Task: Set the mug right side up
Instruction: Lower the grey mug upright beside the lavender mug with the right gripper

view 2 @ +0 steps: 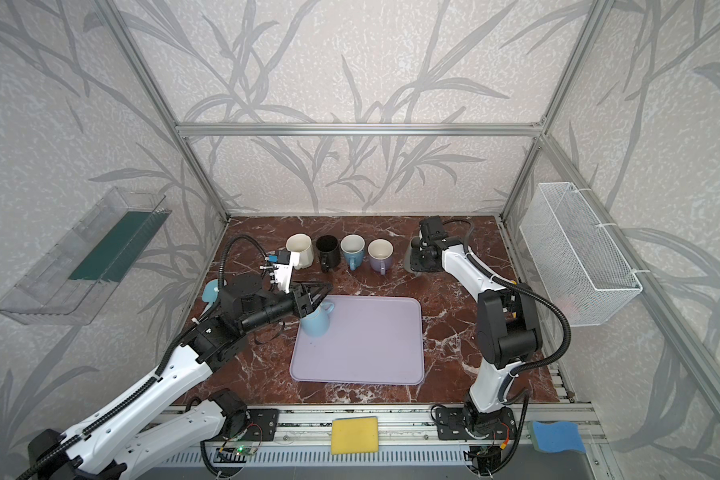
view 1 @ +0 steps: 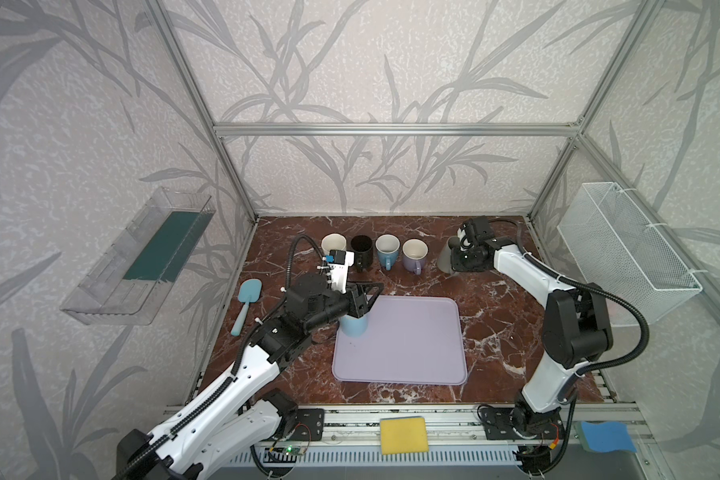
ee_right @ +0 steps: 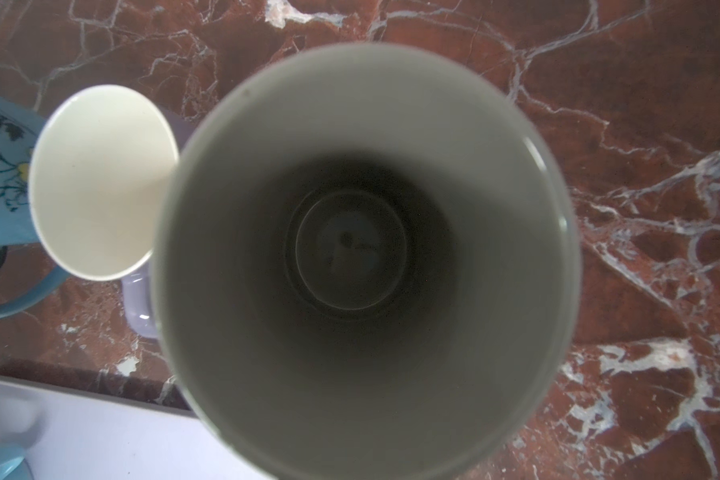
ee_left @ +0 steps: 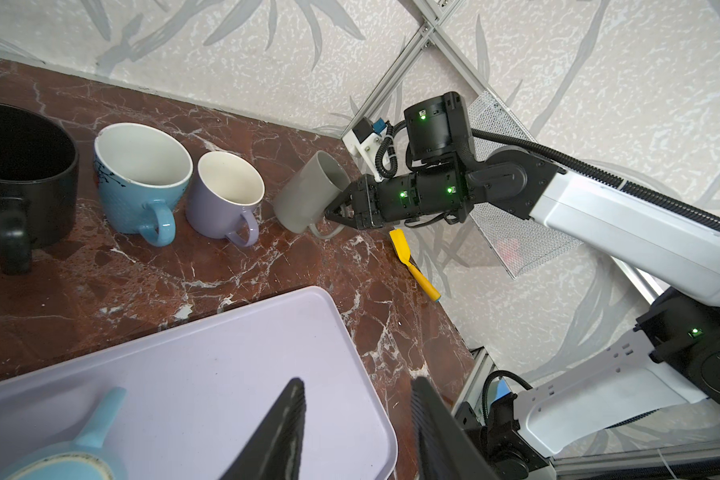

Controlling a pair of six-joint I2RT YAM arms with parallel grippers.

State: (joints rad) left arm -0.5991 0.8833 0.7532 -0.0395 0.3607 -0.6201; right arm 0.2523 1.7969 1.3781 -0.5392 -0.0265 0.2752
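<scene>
- A blue spatula (view 1: 250,291) is seen left of the tray (view 1: 412,345).
- The left gripper (ee_left: 358,386) is held unclenched near the light-blue mug (view 2: 316,322), apparently inverted on the tray.
- Four upright mugs (view 1: 387,248) are ranged behind.
- The tilted grey mug (ee_left: 304,195) is pinched by the right gripper (ee_left: 334,214).

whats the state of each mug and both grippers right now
grey mug: tilted, held by the right gripper
light blue mug: upside down on the tray
cream mug: upright, empty
black mug: upright
blue mug: upright, empty
purple mug: upright, empty
left gripper: open, nothing between its fingers
right gripper: shut on the grey mug
</scene>
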